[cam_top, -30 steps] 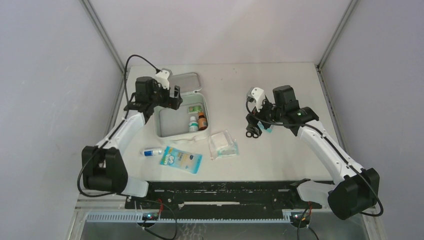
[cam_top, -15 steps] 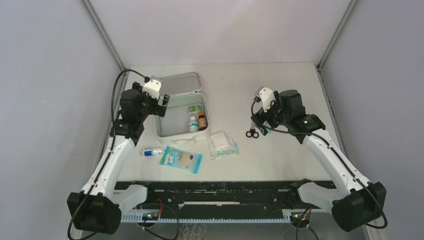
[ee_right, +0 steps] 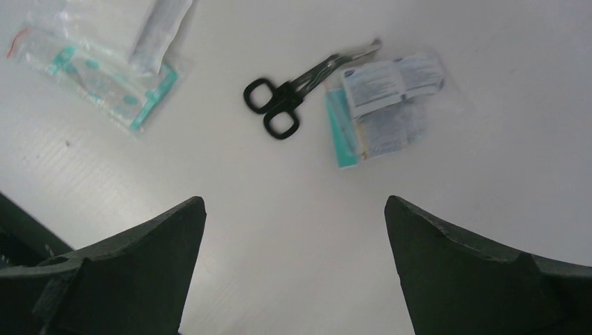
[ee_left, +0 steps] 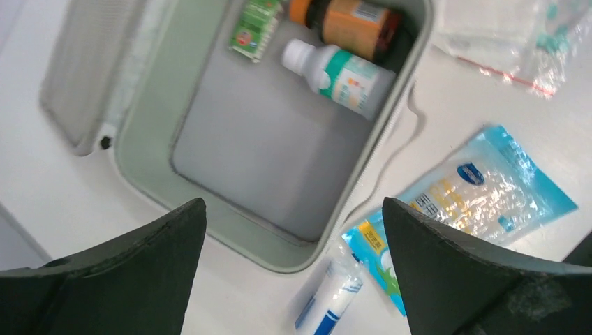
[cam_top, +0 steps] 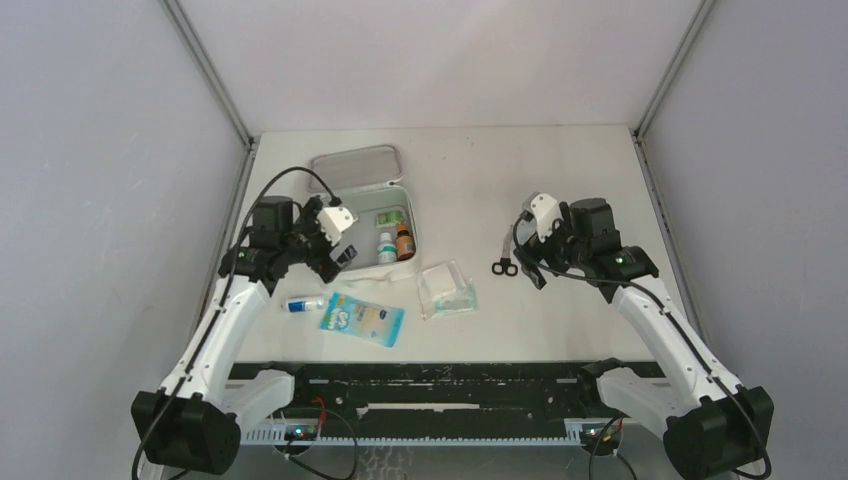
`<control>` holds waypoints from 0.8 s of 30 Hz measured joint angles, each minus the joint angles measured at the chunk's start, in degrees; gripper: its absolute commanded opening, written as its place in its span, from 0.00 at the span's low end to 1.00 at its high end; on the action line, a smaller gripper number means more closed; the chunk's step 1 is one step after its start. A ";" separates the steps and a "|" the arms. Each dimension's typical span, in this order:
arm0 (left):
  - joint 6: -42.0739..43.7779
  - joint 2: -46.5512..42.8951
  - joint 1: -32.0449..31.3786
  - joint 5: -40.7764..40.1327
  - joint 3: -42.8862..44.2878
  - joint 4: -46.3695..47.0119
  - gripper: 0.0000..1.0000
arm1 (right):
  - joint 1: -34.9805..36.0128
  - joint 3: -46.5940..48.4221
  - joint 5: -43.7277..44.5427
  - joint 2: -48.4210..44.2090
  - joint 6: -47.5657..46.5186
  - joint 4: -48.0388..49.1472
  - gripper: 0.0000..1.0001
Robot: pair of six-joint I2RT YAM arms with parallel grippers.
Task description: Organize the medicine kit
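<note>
A: So, the pincers?
B: Left gripper and right gripper both gape wide, holding nothing.
A: The medicine kit?
B: Far left on the table, by the left gripper. It lies open, mesh lid flat on the far side, running near-to-far. White shell, pale green rim. The white bottle has an unreadable label.
</note>
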 measured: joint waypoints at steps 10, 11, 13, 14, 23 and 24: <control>12.44 11.02 -6.21 -2.56 0.00 -7.30 0.83 | -2.47 -3.08 -3.82 -0.61 -3.82 -3.04 0.96; 13.40 12.50 -6.60 -3.28 0.00 -7.58 0.81 | -2.71 -3.08 -3.93 -0.31 -4.04 -3.08 0.96; 14.95 15.34 -7.08 -4.92 0.04 -8.02 0.76 | -2.93 -3.08 -4.09 0.59 -4.31 -3.30 0.96; 15.52 16.81 -7.28 -5.86 0.04 -8.17 0.72 | -3.08 -3.08 -4.13 1.25 -4.46 -3.41 0.96; 19.63 25.70 -11.41 -11.91 2.12 -10.08 0.34 | -3.37 -3.08 -4.46 3.61 -4.92 -4.02 0.96; 20.06 26.51 -12.24 -12.55 2.56 -10.12 0.32 | -3.37 -3.08 -4.63 3.58 -4.94 -4.07 0.96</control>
